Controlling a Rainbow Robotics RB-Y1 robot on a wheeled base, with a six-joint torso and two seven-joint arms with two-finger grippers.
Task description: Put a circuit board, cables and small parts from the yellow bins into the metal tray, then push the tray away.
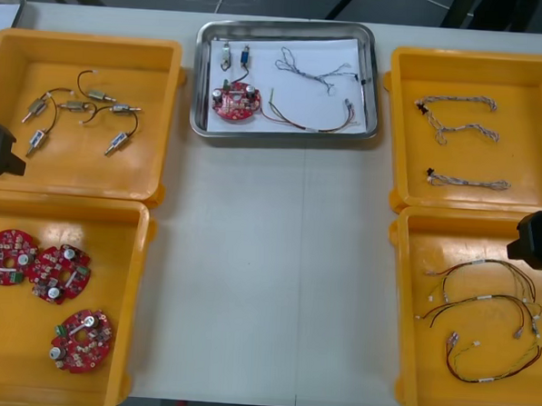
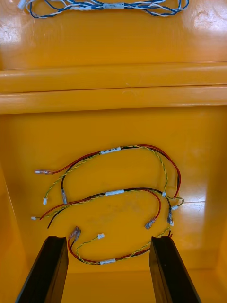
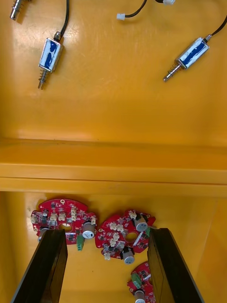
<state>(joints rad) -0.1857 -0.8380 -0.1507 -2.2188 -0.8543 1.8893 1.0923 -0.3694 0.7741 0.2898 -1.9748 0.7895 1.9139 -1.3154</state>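
Three binned circuit boards (image 1: 58,274), one in tray (image 1: 289,25); left gripper (image 3: 106,236), right gripper (image 2: 109,244) spread.

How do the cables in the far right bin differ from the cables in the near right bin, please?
The far-bin cables are twisted blue and white; the near-bin cables are red, yellow and black. The far-bin cables lie stretched out in rows; the near-bin cables loop and cross. The open right tool hovers over the near-bin cables, not the far-bin cables. Shared: three per set, each in a yellow bin.

four yellow bins (image 1: 174,61), one metal tray (image 1: 200,90), four circuit boards (image 1: 58,274), eight cables (image 1: 458,102), eight small metal parts (image 1: 99,96)
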